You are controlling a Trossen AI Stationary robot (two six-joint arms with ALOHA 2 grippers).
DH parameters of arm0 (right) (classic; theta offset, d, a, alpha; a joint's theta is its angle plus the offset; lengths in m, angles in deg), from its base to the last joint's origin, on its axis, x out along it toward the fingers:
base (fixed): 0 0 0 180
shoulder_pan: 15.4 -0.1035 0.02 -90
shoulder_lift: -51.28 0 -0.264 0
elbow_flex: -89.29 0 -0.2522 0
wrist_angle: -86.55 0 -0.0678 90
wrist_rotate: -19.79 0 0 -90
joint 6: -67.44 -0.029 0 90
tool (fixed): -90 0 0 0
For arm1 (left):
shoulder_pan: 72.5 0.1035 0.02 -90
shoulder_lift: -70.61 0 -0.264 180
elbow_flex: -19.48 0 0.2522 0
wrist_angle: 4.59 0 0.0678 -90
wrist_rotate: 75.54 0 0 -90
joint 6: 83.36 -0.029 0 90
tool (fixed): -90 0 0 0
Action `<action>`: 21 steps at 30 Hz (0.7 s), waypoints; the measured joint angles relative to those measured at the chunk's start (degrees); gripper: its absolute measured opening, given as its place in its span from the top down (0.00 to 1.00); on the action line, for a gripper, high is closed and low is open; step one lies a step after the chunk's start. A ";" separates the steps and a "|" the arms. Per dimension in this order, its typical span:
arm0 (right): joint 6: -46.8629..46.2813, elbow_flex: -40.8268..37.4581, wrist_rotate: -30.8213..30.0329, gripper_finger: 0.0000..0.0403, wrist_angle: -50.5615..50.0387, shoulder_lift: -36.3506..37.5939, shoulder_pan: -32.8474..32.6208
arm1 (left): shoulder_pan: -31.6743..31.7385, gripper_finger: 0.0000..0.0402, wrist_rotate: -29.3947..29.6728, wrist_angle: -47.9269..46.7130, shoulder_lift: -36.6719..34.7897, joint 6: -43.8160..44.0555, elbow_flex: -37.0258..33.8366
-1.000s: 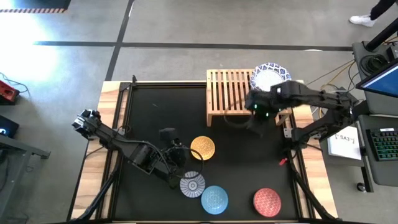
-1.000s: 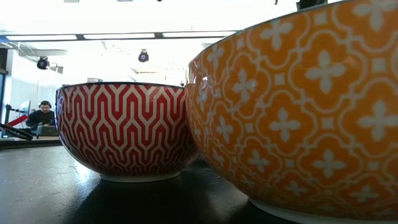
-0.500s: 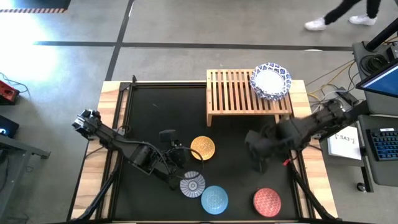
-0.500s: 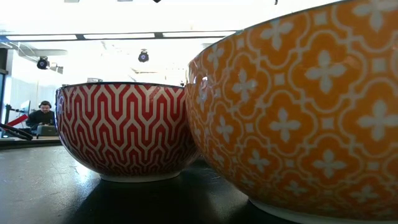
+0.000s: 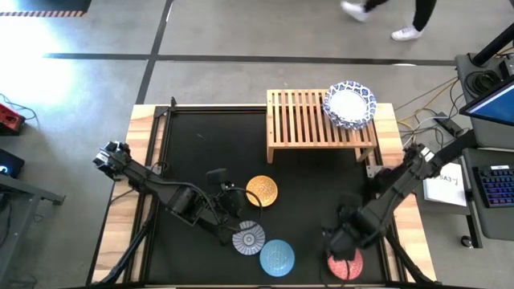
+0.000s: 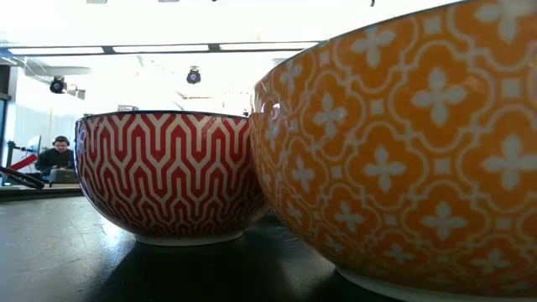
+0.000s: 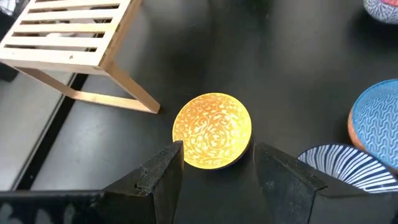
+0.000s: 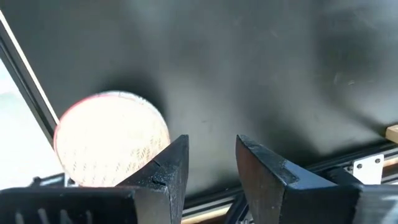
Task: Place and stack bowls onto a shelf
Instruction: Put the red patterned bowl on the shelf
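Right gripper (image 5: 344,245) parted above red bowl (image 5: 345,262), apparently not touching; left gripper (image 7: 214,165) parted by yellow bowl (image 7: 212,129)

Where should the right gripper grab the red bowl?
On its rim, coming straight down from above. The red bowl sits upright and open on the black table, so one finger can go inside the thin wall and one outside. The right gripper hovers open beside it.

Black-topped surface (image 5: 201,144) with light wooden edges. Low light-wood slatted shelf (image 5: 301,120) stands at its far side; white bowls with blue-patterned rims (image 5: 349,104) sit stacked on the shelf's right end. Directly on the surface: mustard yellow bowl (image 5: 262,190), grey-blue patterned bowl (image 5: 249,238) touching or just beside light blue bowl (image 5: 277,257), speckled red bowl (image 5: 347,266).
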 joint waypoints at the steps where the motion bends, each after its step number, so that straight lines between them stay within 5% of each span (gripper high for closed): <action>1: 0.02 0.00 -0.02 0.69 0.14 -0.58 -0.72 | -0.09 0.56 -0.01 0.02 0.00 0.44 0.00; 11: 0.21 -1.28 -3.44 0.70 4.12 -3.93 -3.99 | -0.28 0.56 -0.01 0.40 0.00 0.74 -0.02; 21: 2.30 -13.75 3.36 0.70 19.85 -0.24 -4.06 | -0.28 0.56 0.26 0.35 0.00 0.38 -0.28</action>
